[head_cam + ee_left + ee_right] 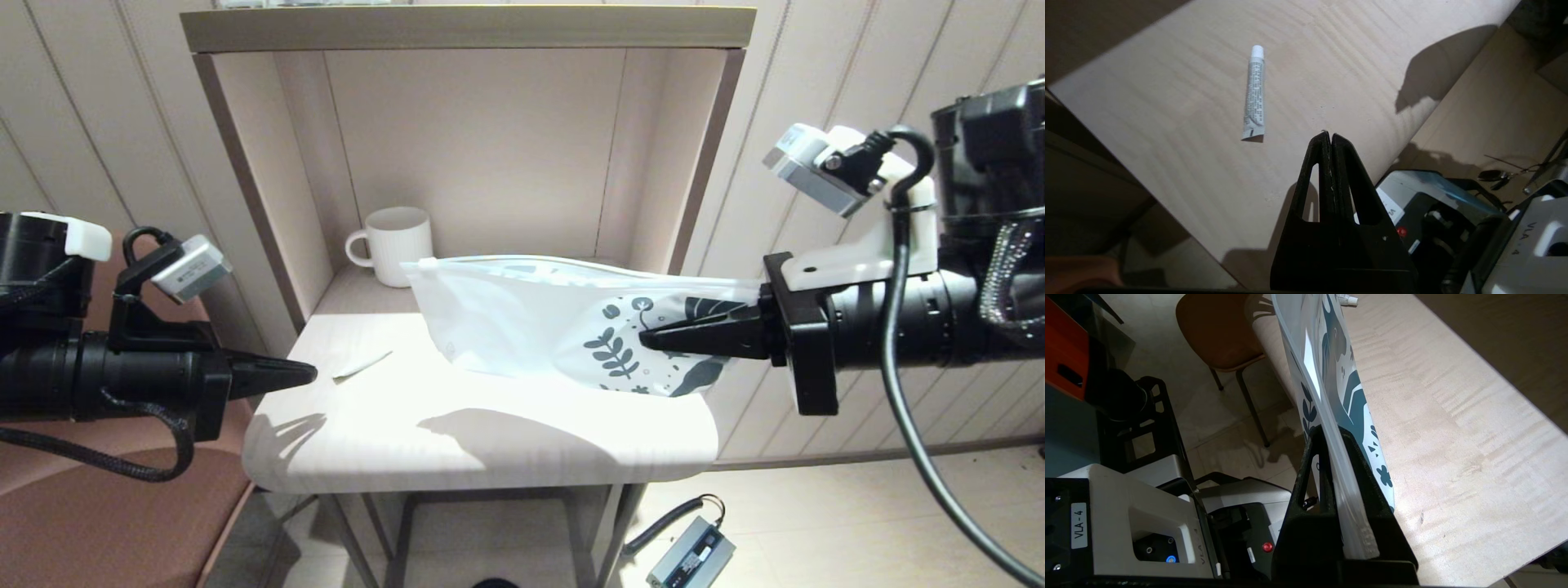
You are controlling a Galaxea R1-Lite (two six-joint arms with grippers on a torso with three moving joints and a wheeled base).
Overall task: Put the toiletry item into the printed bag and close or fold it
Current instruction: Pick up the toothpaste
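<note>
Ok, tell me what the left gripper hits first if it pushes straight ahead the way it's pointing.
Probably the toiletry item. The left gripper, shut and empty, points across the table with the tube just beyond its tip. Height is unclear, so it could pass above the tube.

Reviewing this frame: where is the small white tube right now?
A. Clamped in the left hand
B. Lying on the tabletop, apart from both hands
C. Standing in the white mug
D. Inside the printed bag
B. The tube lies flat on the table, ahead of the shut, empty left hand, while the right hand holds the printed bag.
</note>
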